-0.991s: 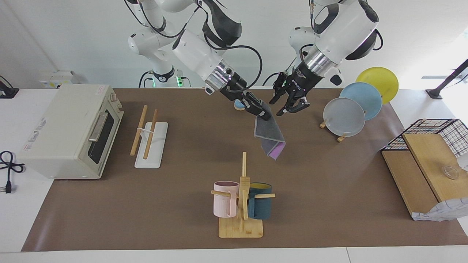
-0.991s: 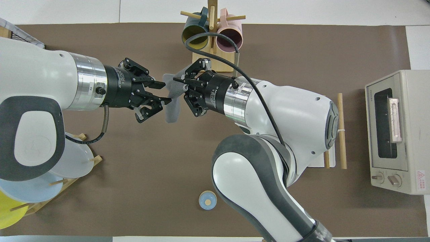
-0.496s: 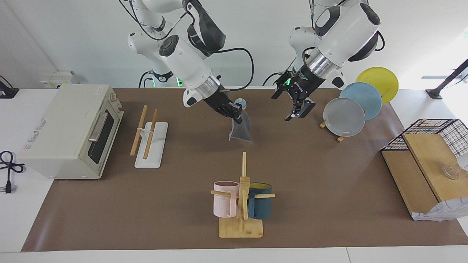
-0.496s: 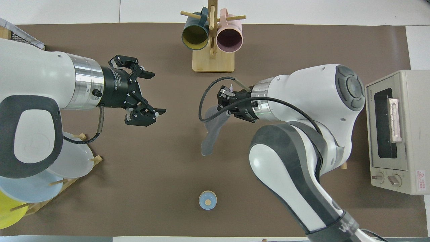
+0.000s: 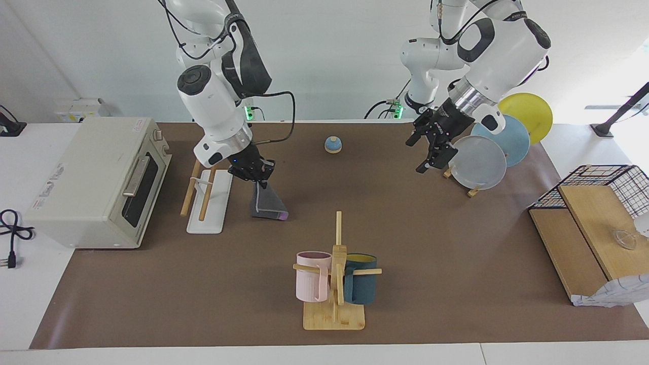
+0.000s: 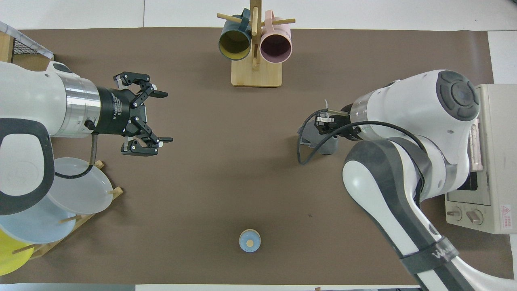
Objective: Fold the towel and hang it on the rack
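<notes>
With the right gripper (image 5: 256,175) clamped on the folded towel (image 5: 267,204), you carry it above the rack's (image 5: 209,190) rods before lowering; left gripper (image 5: 432,147) draws back, spread empty.

White wall (image 5: 329,61), brown-topped table (image 5: 456,284)

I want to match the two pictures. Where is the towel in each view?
Facing view: the towel hangs from the shut right gripper, beside the rack, toward the right arm's end.
Overhead view: the towel is only partly seen under the right gripper; the arm hides the rack.
Shared landmark: the mug stand, farther from the robots than the towel.
</notes>
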`<action>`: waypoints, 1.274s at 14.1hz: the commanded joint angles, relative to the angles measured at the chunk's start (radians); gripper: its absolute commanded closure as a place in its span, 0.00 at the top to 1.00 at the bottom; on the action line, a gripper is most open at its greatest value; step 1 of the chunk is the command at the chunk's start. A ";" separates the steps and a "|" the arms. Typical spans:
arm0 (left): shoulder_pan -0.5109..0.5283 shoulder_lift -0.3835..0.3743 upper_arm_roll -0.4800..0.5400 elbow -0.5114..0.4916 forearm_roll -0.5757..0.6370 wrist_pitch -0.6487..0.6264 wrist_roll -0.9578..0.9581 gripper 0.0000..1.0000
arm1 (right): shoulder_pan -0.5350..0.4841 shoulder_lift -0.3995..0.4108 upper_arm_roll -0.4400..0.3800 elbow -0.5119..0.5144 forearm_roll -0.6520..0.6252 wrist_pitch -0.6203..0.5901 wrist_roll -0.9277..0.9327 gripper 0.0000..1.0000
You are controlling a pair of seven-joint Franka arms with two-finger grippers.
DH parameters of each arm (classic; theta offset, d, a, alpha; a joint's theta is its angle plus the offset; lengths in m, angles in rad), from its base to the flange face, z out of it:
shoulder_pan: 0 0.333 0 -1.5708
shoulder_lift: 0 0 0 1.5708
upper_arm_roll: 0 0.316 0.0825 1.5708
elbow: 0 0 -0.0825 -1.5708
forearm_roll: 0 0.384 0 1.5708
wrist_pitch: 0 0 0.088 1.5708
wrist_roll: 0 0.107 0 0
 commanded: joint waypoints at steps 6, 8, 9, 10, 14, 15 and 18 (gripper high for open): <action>0.114 -0.040 -0.001 -0.037 0.126 -0.062 0.522 1.00 | -0.186 -0.042 0.010 -0.024 -0.256 -0.156 -0.143 0.00; 0.130 -0.040 -0.001 -0.033 0.172 -0.065 0.654 1.00 | -0.194 -0.044 0.009 -0.023 -0.321 -0.179 -0.137 0.00; 0.143 -0.037 -0.001 -0.027 0.186 -0.074 0.726 1.00 | -0.209 -0.045 0.009 -0.023 -0.329 -0.185 -0.132 0.00; 0.152 -0.034 -0.001 -0.020 0.217 -0.085 0.805 1.00 | -0.215 -0.046 0.009 -0.021 -0.344 -0.185 -0.134 0.00; 0.152 -0.026 -0.002 0.011 0.318 -0.115 1.065 1.00 | -0.244 -0.046 0.007 -0.016 -0.406 -0.190 -0.135 0.00; 0.150 -0.025 -0.002 0.017 0.336 -0.131 1.126 1.00 | -0.253 -0.046 0.009 -0.016 -0.406 -0.188 -0.140 0.00; 0.157 -0.008 -0.002 0.068 0.401 -0.207 1.289 1.00 | -0.260 -0.049 0.009 -0.019 -0.406 -0.203 -0.140 0.00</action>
